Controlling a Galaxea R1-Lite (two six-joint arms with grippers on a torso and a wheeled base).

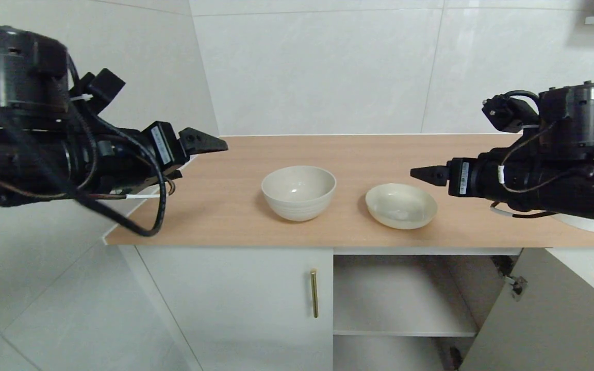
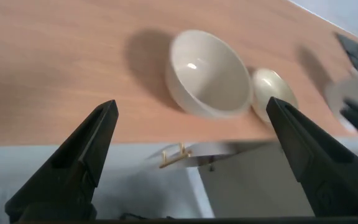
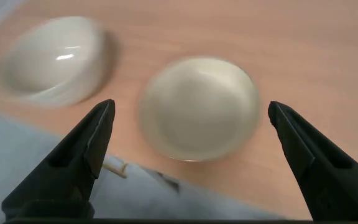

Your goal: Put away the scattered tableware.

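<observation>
1. Nearest me is the white cabinet. Its left door [image 1: 235, 304], with a brass bar handle [image 1: 314, 292], is shut. The right door [image 1: 539, 314] is swung open on a bare white shelf [image 1: 400, 314].
2. Above it is the light wooden countertop [image 1: 225, 216]. Both task pieces sit toward its front edge.
3. The deep cream ceramic bowl [image 1: 298, 192] is mid-counter, upright with its mouth up. It is round, so it has no long axis.
4. The shallow cream ceramic dish [image 1: 401, 205] is just to the bowl's right, not touching it. It is also rim-up and round.
5. The left gripper [image 2: 188, 109] is over the counter's left end and points at the bowl. Its jaws are spread wide and hold nothing.
6. The right gripper [image 3: 190, 107] is near the dish's right side and points at it. Its jaws are also wide apart and empty.
7. The white tiled wall [image 1: 328, 67] is at the back.
</observation>
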